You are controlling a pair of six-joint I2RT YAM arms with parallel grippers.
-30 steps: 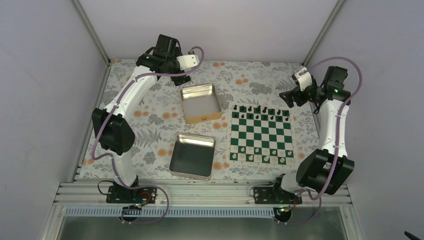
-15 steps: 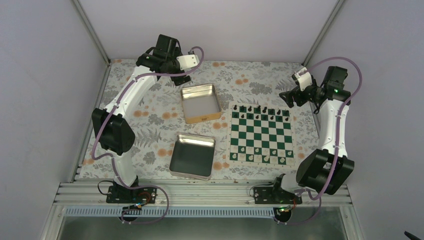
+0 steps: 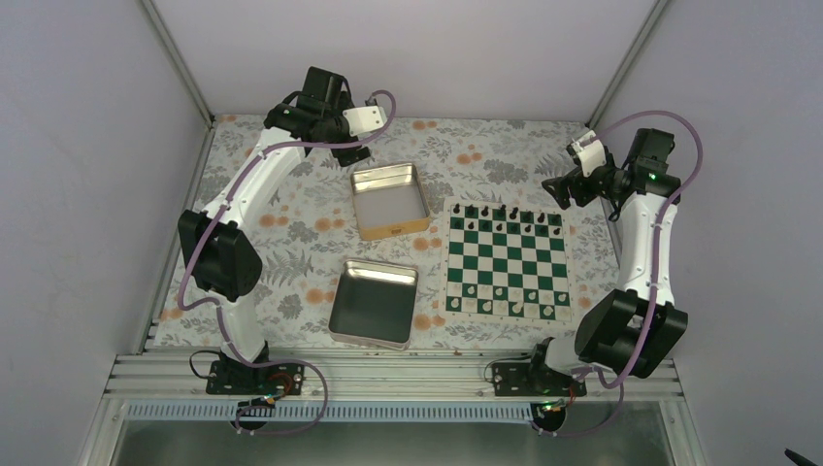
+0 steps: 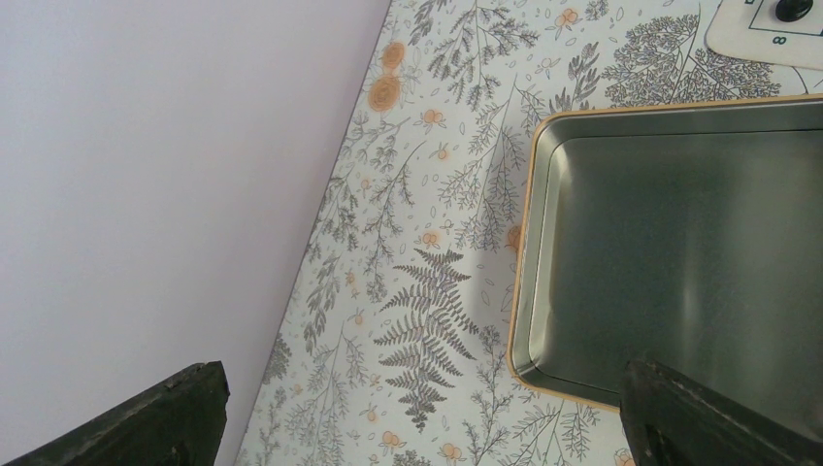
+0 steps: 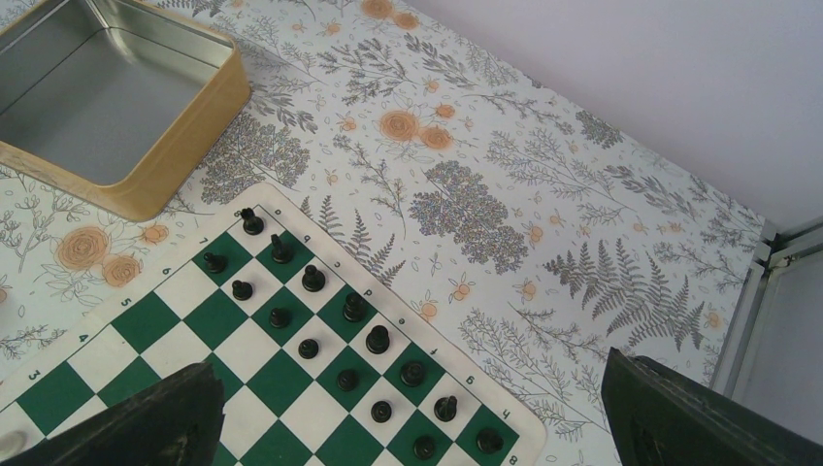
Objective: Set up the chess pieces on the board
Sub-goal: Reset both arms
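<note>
The green-and-white board [image 3: 505, 269] lies on the right half of the table. Black chess pieces [image 3: 505, 216] stand in two rows along its far edge, and tiny white pieces sit on its near rows. In the right wrist view the black chess pieces [image 5: 378, 339] fill the two edge rows of the board [image 5: 243, 351]. My right gripper [image 3: 561, 191] hovers open over the board's far right corner, its dark fingers [image 5: 136, 422] wide apart and empty. My left gripper [image 3: 352, 152] hangs open and empty at the far left, beside a tin [image 4: 679, 252].
A gold-sided metal tin [image 3: 390, 199] stands left of the board's far corner. A second shallow tin [image 3: 374, 303] lies nearer the arms. A floral cloth [image 3: 291, 223] covers the table, with walls close on the left, far and right sides.
</note>
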